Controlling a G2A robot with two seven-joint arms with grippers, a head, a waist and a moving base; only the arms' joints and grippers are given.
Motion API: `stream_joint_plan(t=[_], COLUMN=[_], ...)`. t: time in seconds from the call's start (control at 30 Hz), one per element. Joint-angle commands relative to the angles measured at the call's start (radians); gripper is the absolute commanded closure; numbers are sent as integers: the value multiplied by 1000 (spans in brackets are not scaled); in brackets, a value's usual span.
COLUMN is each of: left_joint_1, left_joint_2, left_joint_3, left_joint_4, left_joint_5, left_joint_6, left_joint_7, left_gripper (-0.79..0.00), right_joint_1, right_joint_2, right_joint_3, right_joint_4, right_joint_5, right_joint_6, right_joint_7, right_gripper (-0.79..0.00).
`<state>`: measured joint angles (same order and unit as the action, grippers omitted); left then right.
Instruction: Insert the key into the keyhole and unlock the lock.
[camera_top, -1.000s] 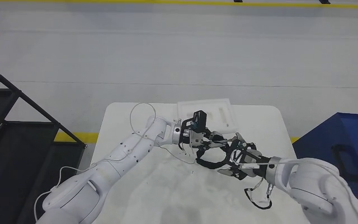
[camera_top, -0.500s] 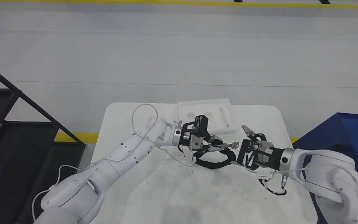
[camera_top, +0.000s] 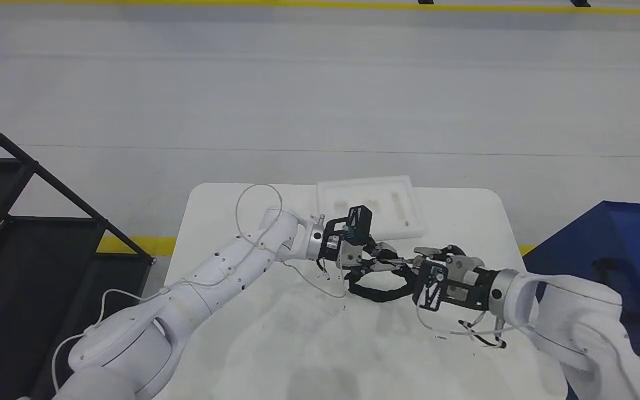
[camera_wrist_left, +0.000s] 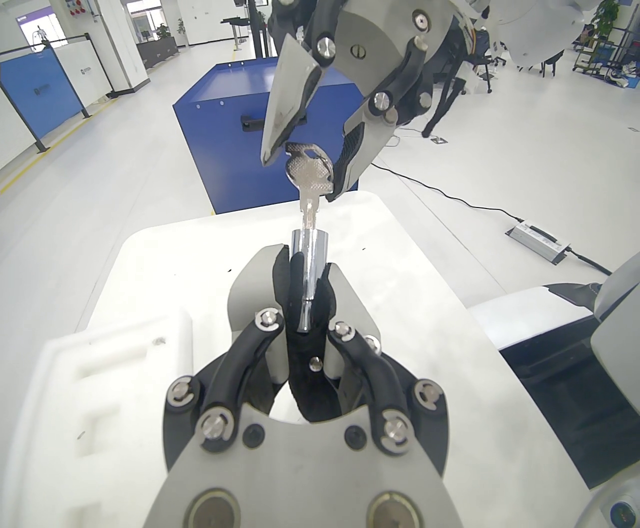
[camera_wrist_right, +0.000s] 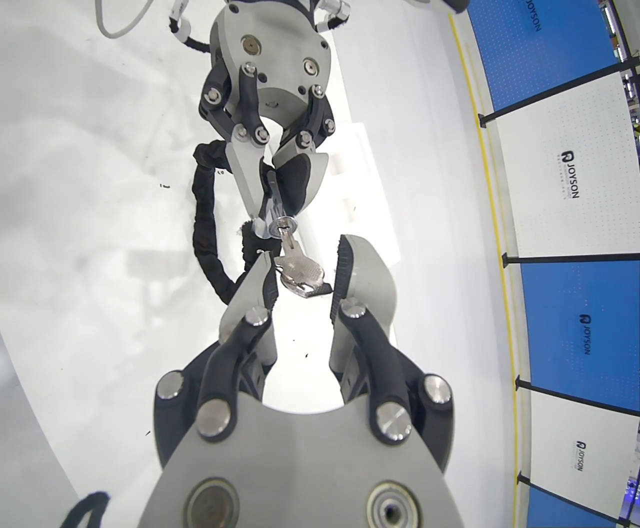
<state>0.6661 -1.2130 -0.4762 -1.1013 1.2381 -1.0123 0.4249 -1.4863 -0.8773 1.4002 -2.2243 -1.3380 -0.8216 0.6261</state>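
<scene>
Our left end effector (camera_wrist_left: 306, 270) is clamped on the lock (camera_wrist_left: 311, 245) above the counter (camera_wrist_left: 425, 300). The key (camera_wrist_left: 310, 175) sits in its keyhole, between our right end effector's (camera_wrist_right: 306, 262) parted fingers.

An open lab hall; blue barrier panels (camera_wrist_right: 540, 50), yellow floor line (camera_top: 128, 243).
</scene>
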Motion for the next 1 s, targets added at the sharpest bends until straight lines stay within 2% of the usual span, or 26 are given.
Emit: stream_joint_plan(t=[0.0,0.17,0.47,0.9,0.93,0.97], left_joint_1=[-2,-8,-11,-9,-8,-7], left_joint_2=[1,5,9,14,14,14], left_joint_3=[5,11,16,6,3,1], left_joint_4=[1,5,2,-2,2,6], left_joint_5=[-3,-8,1,39,44,47], left_joint_6=[0,0,0,0,0,0], left_joint_7=[2,9,22,39,34,29], left_gripper=[0,0,0,0,0,0], right_joint_1=[0,-3,-5,55,59,62], right_joint_2=[0,0,-2,-4,-4,-4], right_joint_3=[-4,-15,-3,-19,-20,-22], right_joint_4=[-2,-3,12,82,86,90], right_joint_5=[-10,-2,149,478,495,511], right_joint_6=[-1,-1,62,194,203,206], right_joint_7=[-1,-9,44,225,229,235], right_gripper=[-148,0,0,0,-249,-785])
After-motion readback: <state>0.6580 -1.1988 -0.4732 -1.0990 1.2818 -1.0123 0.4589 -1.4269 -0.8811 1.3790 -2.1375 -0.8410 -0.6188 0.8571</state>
